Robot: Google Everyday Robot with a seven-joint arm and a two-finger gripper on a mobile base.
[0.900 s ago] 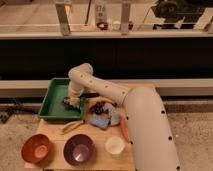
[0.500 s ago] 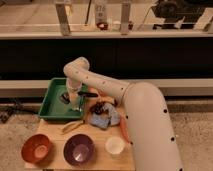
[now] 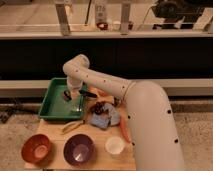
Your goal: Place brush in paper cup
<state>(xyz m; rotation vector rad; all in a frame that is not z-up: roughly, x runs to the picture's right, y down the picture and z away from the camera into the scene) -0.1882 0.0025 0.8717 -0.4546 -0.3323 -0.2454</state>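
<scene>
Gripper [image 3: 73,97] is above the green tray [image 3: 48,111], at the 10 o'clock corner of the wooden table [image 3: 97,161]. The arm drops to it from an elbow at its 12 o'clock. The gripper is shut; whether it is clenched on anything cannot be told.

Brush [image 3: 66,94]: not made out in the tray; the small dark piece at the gripper's 9 o'clock moves with it. Contact not resolvable.

Paper cup [image 3: 115,145] stands upright near the table's front edge, at 5 o'clock from the tray and well apart from it.

Risks, as judged:
- A hold on the brush may sit off-centre, and it could slip loose on the lift.
- The route to the cup runs toward 5 o'clock over clutter: black block [image 3: 88,93], blue-grey cloth [image 3: 105,121] and tan utensil [image 3: 73,126]. A low carry could snag these.
- The cup looks light. A brush lowered against its rim could tip it or push it off the front edge.
- The block could be grabbed by mistake.

Containers:
- Tray: a pale slim item [image 3: 76,107] toward its 6 o'clock side.
- Paper cup: appears empty.
- Purple bowl [image 3: 79,150] and brown bowl [image 3: 36,148], at 9 o'clock of the cup: both look empty.
- Blue-grey cloth: dark clump at its 12 o'clock; not a container.
</scene>
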